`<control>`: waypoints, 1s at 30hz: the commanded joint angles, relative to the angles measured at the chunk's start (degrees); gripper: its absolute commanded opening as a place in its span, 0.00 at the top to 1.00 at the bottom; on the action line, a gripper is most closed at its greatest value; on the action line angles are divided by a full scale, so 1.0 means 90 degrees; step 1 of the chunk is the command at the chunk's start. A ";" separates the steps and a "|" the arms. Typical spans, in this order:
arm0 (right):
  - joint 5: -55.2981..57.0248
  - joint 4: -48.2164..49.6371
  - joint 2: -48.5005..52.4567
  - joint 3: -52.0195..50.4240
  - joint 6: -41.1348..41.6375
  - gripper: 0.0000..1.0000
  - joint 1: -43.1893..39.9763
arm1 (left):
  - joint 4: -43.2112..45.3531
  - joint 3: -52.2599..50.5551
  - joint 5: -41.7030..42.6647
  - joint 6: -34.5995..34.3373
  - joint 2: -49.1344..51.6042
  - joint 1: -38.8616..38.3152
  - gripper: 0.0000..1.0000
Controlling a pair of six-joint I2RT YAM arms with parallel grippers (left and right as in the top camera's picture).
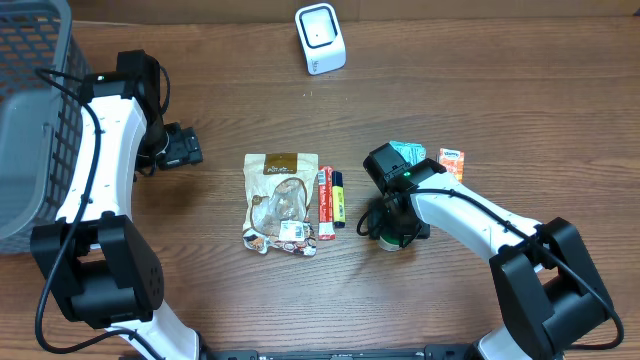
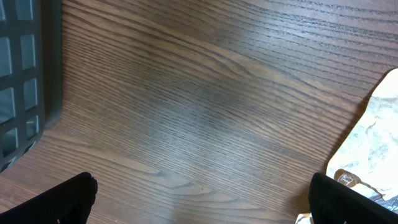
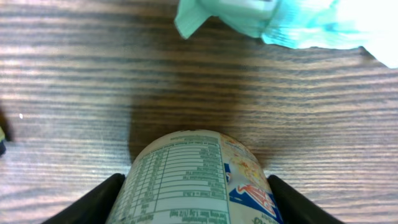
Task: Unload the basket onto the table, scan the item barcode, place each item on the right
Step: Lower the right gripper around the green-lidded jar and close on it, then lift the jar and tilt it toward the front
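Note:
The item is a round tub [image 3: 196, 180] with a white nutrition label in green print and a blue and red logo; it lies on the wood table. My right gripper [image 3: 196, 202] is shut on it, one black finger [image 3: 93, 202] pressed against each side. From overhead the tub [image 1: 388, 238] is mostly hidden under my right gripper [image 1: 393, 228]. The white barcode scanner [image 1: 320, 38] stands at the far edge. My left gripper [image 1: 185, 148] hovers open over bare table, nothing between its fingers [image 2: 68, 199].
A tan snack bag [image 1: 282, 200], a red tube [image 1: 325, 202] and a yellow stick [image 1: 339, 197] lie mid-table. A teal packet [image 1: 408, 153] and an orange box [image 1: 452, 162] sit behind the right gripper. A grey basket [image 1: 30, 120] fills the left edge.

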 commanded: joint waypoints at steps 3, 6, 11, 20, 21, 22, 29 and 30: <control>-0.0180 -0.0041 0.0095 -0.0221 0.0032 0.52 -0.0005 | 0.0005 0.0080 0.0029 0.0121 0.0044 -0.0044 0.00; -0.0185 -0.0146 0.0095 -0.0221 0.0032 0.58 -0.0005 | 0.0007 0.0080 0.0029 0.0121 0.0044 -0.0044 0.00; -0.0199 -0.0172 0.0092 -0.0219 0.0032 0.69 -0.0005 | 0.0005 0.0080 0.0029 0.0121 0.0044 -0.0044 0.00; -0.0192 -0.0906 0.0092 0.0369 0.0027 0.83 -0.0017 | 0.0005 0.0080 0.0029 0.0121 0.0044 -0.0044 0.00; -0.0194 -0.1015 0.0092 0.0495 0.0027 0.83 -0.0017 | 0.0005 0.0080 0.0029 0.0121 0.0044 -0.0044 0.00; -0.0194 -0.1122 0.0092 0.0627 0.0027 0.83 -0.0017 | 0.0005 0.0080 0.0029 0.0121 0.0044 -0.0044 0.00; -0.0661 -0.2011 0.0092 0.1707 0.0032 0.95 -0.0017 | 0.0005 0.0080 0.0029 0.0121 0.0044 -0.0044 0.00; -0.0964 -0.2110 0.0092 0.1834 0.0032 0.95 -0.0017 | 0.0005 0.0080 0.0029 0.0121 0.0044 -0.0044 0.00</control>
